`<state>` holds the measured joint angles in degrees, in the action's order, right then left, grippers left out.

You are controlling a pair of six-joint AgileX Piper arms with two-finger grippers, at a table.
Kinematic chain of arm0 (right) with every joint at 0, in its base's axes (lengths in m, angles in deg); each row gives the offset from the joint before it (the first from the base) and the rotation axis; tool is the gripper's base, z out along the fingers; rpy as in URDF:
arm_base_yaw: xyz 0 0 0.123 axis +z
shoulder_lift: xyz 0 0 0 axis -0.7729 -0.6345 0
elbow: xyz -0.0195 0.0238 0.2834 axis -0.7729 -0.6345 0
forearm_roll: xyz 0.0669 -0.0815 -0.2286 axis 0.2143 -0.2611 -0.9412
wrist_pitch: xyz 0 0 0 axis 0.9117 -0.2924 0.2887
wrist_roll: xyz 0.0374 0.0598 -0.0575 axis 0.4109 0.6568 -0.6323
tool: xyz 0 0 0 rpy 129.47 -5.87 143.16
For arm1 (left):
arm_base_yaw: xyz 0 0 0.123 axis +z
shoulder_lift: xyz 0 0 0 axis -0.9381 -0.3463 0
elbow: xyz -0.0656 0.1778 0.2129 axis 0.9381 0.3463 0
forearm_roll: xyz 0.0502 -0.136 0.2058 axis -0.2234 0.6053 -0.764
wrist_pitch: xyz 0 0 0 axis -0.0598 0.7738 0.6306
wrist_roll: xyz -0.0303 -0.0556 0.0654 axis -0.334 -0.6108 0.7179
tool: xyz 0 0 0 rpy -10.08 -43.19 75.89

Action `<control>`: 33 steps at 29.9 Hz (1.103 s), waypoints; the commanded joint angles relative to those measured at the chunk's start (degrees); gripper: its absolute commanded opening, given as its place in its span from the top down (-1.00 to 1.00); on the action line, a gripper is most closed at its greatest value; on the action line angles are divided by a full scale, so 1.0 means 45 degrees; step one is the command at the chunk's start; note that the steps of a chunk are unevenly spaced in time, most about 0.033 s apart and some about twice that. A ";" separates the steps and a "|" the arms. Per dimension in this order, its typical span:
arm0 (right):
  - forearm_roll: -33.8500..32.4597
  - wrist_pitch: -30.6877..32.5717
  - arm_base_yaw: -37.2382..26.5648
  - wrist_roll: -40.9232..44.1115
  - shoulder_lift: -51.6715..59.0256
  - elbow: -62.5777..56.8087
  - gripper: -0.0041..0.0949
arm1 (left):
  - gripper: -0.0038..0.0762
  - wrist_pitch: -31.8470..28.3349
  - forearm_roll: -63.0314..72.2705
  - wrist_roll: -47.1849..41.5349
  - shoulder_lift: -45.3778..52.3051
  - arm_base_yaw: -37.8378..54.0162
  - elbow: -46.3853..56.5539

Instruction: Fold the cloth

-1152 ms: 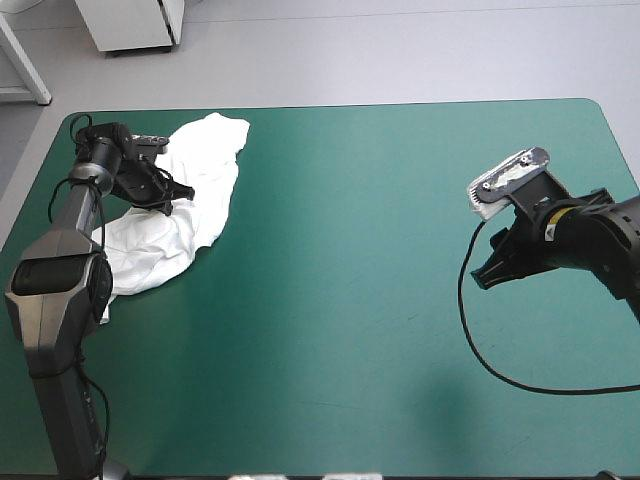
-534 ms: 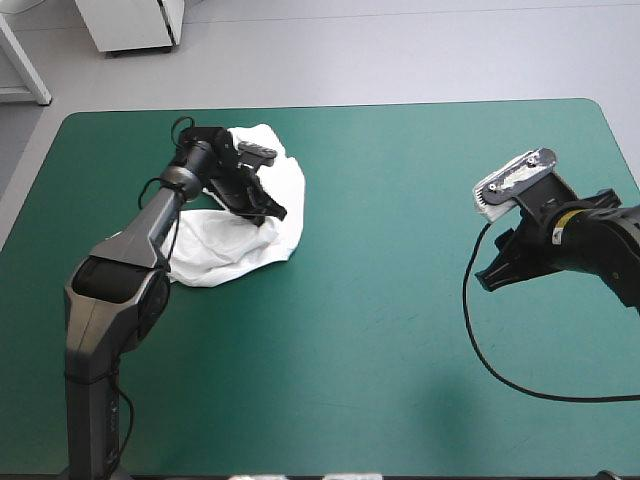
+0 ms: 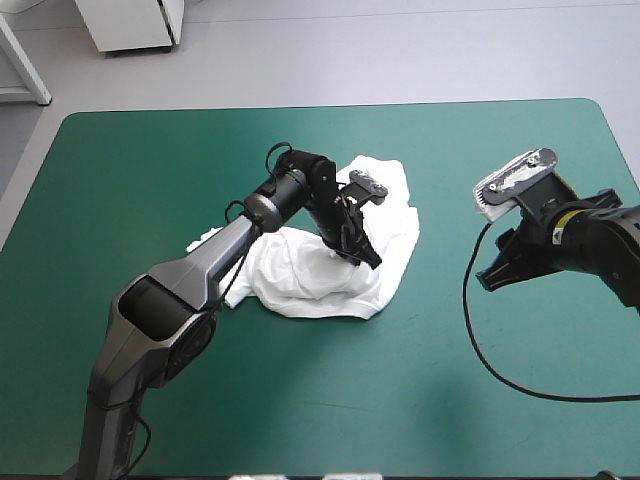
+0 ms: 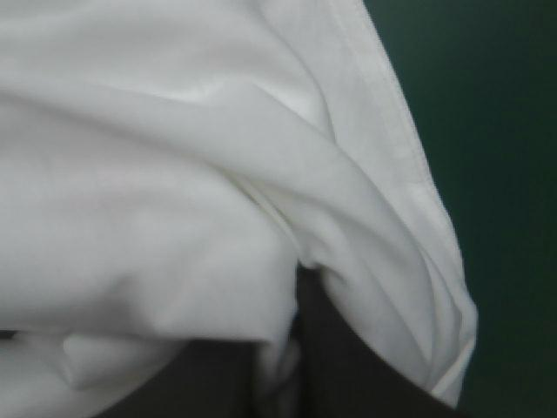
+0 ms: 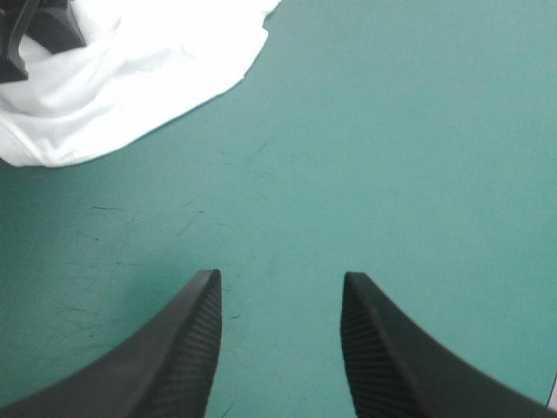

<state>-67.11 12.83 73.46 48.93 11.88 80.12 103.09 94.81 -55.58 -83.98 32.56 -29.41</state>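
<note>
Lying in a crumpled heap near the middle of the teal-green surface point(image 3: 300, 400), slightly toward its far edge, the T-shirt point(image 3: 300, 285) is resting with one thin tail pointing toward the surface's left edge and a broader fold bunching up on the side nearer the right arm.

The left gripper point(image 3: 366, 256) is clenching the T-shirt over the right part of the heap. Its arm is lying stretched in a long diagonal from the near left corner, with the wrist bending down into the cloth. In the left wrist view the T-shirt point(image 4: 174, 174) is filling almost everything. A stitched hem is running along the cloth's edge beside a strip of bare surface point(image 4: 487, 131). The left gripper point(image 4: 306, 296) is showing only as a dark arch, its black fingers meeting with white folds draping over them.

The right gripper point(image 3: 490, 278) is hovering released over bare cover near the surface's right edge, well apart from the heap and pointing toward it. In its own view the right gripper point(image 5: 280, 287) is standing with its black fingers point(image 5: 187, 348) spread. The T-shirt point(image 5: 130, 78) is lying far ahead of it, with the left gripper point(image 5: 35, 35) just showing at the cloth.

Sleeves and collar are hard to make out in the crumple, and the right arm is cut off at the high view's edge.
</note>
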 commanded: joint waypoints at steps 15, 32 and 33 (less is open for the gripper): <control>-0.0180 -0.0494 0.0012 -0.0002 -0.0375 0.0320 0.08 | -0.02 0.0699 0.0299 -0.0395 0.2410 -0.0620 -0.0372; 0.0284 -0.0459 0.0012 0.0236 -0.0494 0.0320 0.08 | -0.41 0.0709 -0.4006 -0.2339 0.7810 0.2289 0.6422; 0.0411 -0.0490 0.0012 0.0236 -0.0494 0.0320 0.08 | -0.41 0.0709 -0.4006 -0.2339 0.8214 0.2677 0.6934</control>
<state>-65.76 12.83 73.46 49.85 8.67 80.12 103.32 77.08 -65.21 -54.32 40.43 -2.30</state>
